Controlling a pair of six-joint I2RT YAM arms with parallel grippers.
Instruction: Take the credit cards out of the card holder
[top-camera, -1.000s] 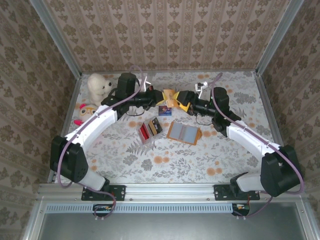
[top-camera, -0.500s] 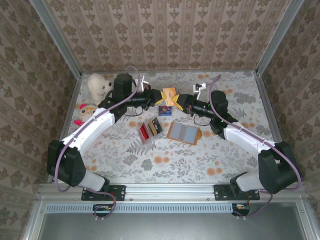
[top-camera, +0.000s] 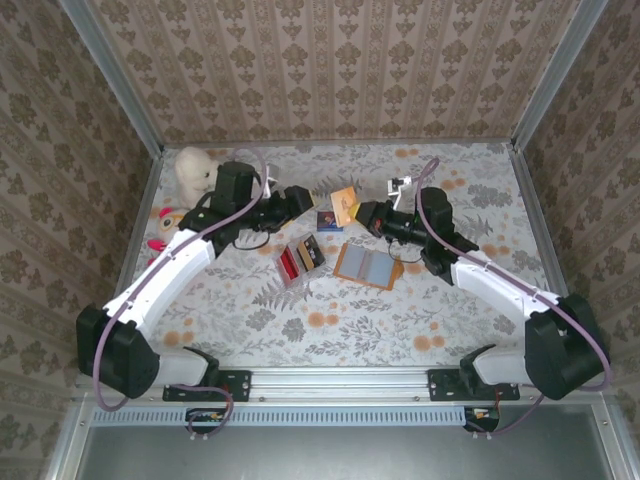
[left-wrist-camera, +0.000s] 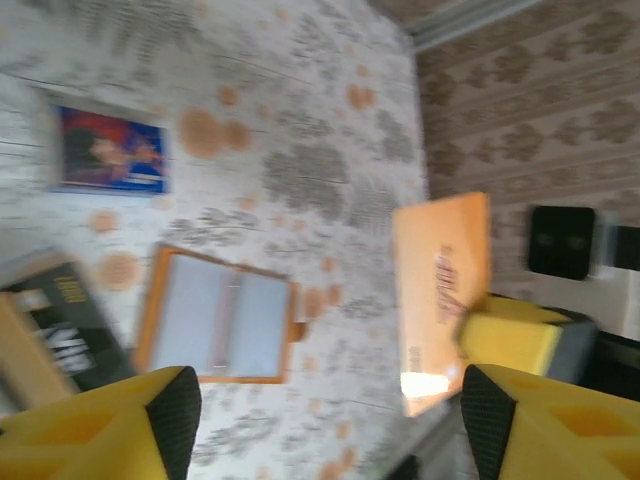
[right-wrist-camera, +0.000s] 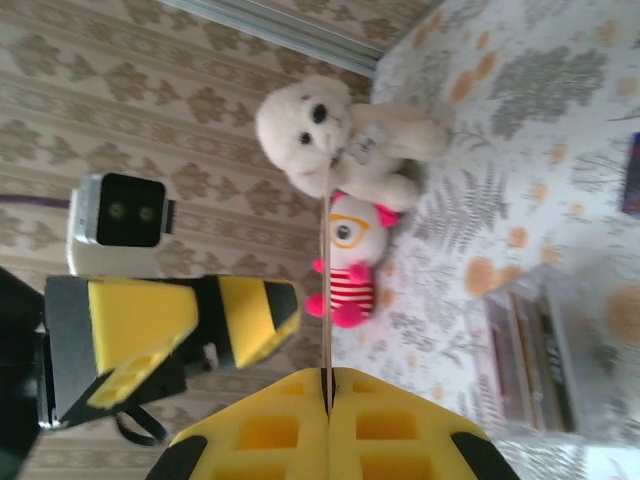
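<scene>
**Top view.** The right claw (top-camera: 358, 210) gripped a yellow-orange card (top-camera: 345, 201) just above the centre of the frame, over the desk (top-camera: 300, 320). The left claw (top-camera: 300, 200) hung just left of it, apart from the card. The card holder (top-camera: 367, 265) lay open and flat below the card. Other cards (top-camera: 302, 259) stood in a clear box to its left.

**Left wrist view.** The left claw's fingers (left-wrist-camera: 100, 430) stood wide at the bottom corners with nothing between them. The card holder (left-wrist-camera: 220, 315) showed greyish pockets at centre left; whether any card remained in them could not be told. The held card (left-wrist-camera: 440, 290) hung at the right.

**Right wrist view.** The right claw was pressed shut on the card, seen edge-on as a thin line (right-wrist-camera: 327, 300). A white bear (right-wrist-camera: 330, 130) sat at the top.

**Step in hand.** This was probably handing the card from the left claw to the right. Done well, the right claw would keep a firm hold of the card while the left claw moved clear.
</scene>
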